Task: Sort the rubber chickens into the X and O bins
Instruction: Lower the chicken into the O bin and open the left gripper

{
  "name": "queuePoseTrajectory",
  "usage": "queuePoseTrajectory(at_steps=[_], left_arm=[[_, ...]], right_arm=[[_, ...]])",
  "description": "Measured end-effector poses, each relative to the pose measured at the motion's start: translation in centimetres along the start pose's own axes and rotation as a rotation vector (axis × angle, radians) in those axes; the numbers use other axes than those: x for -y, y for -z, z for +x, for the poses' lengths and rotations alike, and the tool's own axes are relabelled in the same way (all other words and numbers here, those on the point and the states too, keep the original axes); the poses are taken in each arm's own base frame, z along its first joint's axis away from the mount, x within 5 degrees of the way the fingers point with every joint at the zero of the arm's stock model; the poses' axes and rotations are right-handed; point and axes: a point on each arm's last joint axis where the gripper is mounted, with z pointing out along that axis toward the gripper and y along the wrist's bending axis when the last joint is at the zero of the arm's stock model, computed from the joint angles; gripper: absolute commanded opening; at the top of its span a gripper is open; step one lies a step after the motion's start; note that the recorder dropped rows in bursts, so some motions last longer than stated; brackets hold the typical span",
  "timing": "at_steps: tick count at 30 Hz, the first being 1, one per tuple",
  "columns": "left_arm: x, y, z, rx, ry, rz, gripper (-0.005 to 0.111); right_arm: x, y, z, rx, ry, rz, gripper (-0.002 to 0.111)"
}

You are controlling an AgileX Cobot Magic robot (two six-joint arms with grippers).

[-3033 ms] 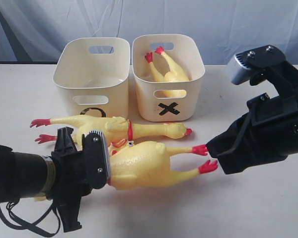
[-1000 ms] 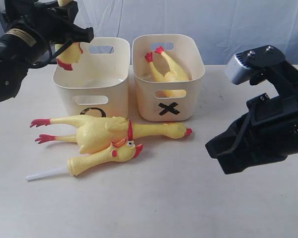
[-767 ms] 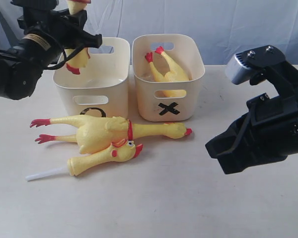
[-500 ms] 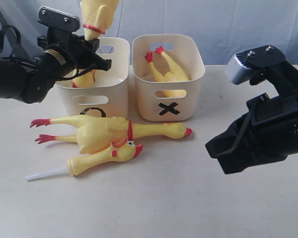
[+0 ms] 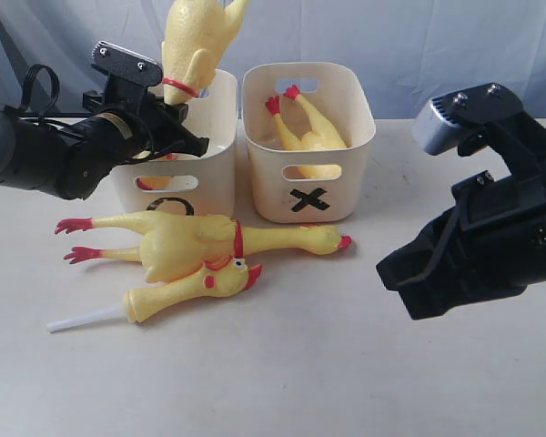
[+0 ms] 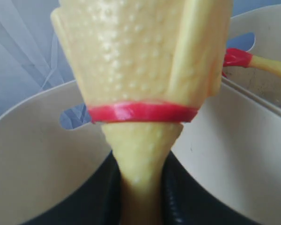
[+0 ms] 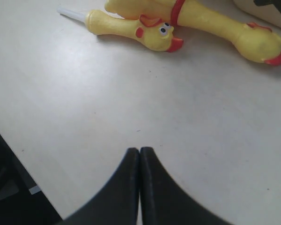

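A yellow rubber chicken [image 5: 193, 41] is gripped by the left fingers [image 6: 173, 211]. Its thin neck is squeezed between them, just under its red neck band [image 6: 143, 112]. The fat body is held up above the fingers. The rest of the neck is pointed down below them, into the O bin [image 5: 214, 173]. The head cannot be seen clearly. The O bin is found right under the left fingers, and its black O is partly hidden. The X bin [image 5: 346, 182] is set just beside the O bin, off to one side of the left fingers. One more chicken [image 5: 309, 127] is already laid in the X bin, with its red feet pointed up at the back wall.

The right fingers [image 7: 131, 187] are shut tight. They are pressed against each other, and nothing is held between them. They are kept well above the counter [image 5: 300, 364].

Two chickens are left on the counter, out in front of the right fingers and apart from them. The small chicken [image 7: 150, 30] is the closer one, and its eye and red beak can be seen. A white tube [image 5: 82, 319] is stuck out of its other end. The big chicken [image 5: 191, 241] is laid just behind it, touching it, with a red band on its neck. Both are also lower than the left fingers, in front of the O bin.
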Motion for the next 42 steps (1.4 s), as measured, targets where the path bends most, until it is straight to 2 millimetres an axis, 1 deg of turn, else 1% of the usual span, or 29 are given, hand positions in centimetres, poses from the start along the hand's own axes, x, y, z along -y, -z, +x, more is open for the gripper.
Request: queuePoseTrajectory(at_steps=[2,5,12,15,34,39,42], left_arm=[[0.0,-0.1,0.2,-0.009,0.002,0.000,0.000],[0.0,-0.1,0.2,-0.012,0.002,0.000,0.007],[0.0,-0.1,0.2,-0.012,0.002,0.000,0.036],[0.0,-0.1,0.2,-0.010,0.002,0.000,0.042],[0.0,-0.1,0.0,0.008,0.002,-0.002,0.043],[-0.2,0.3,-1.0,0.036,0.001,-0.006,0.043],[-0.3,0.8,-2.2,0.073,0.000,-0.011,0.043]], right_arm=[[0.0,0.0,0.0,0.000,0.000,0.000,-0.001],[0.0,0.0,0.0,0.000,0.000,0.000,-0.001],[0.0,0.0,0.0,0.000,0.000,0.000,-0.001],[0.0,0.0,0.0,0.000,-0.001,-0.001,-0.001],[0.0,0.0,0.0,0.004,-0.003,-0.002,-0.001],[0.0,0.0,0.0,0.005,-0.003,-0.001,-0.001],[0.0,0.0,-0.1,0.007,-0.004,0.000,-0.001]])
